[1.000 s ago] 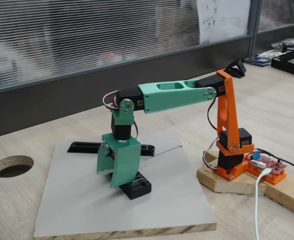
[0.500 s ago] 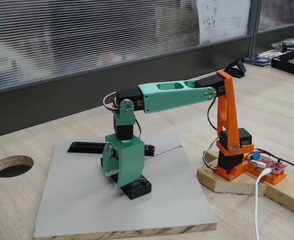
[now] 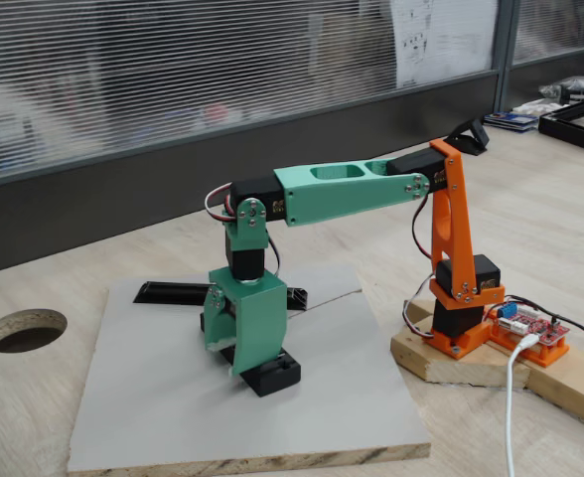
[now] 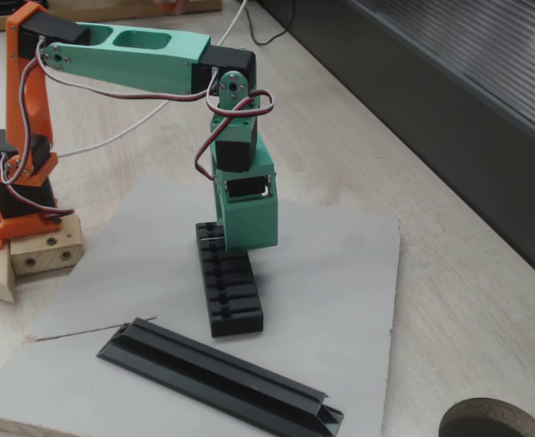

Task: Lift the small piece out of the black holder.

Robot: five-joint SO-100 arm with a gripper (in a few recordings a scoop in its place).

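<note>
Green claw (image 4: 240, 244) pointing down onto the far end of the black holder (image 4: 230, 291), opening and hold cannot be told, small piece too small to make out, long black bar (image 4: 217, 375) beside holder on grey board (image 4: 340, 273)

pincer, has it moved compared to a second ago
Yes. In a fixed view the pincer has swung from tilted to near vertical and shifted slightly right, closing in over the black holder, which stayed put on the grey board.

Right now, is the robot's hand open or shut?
Cannot tell. The green hand points straight down onto one end of the black holder, and its body hides the fingertips in both fixed views.
</note>
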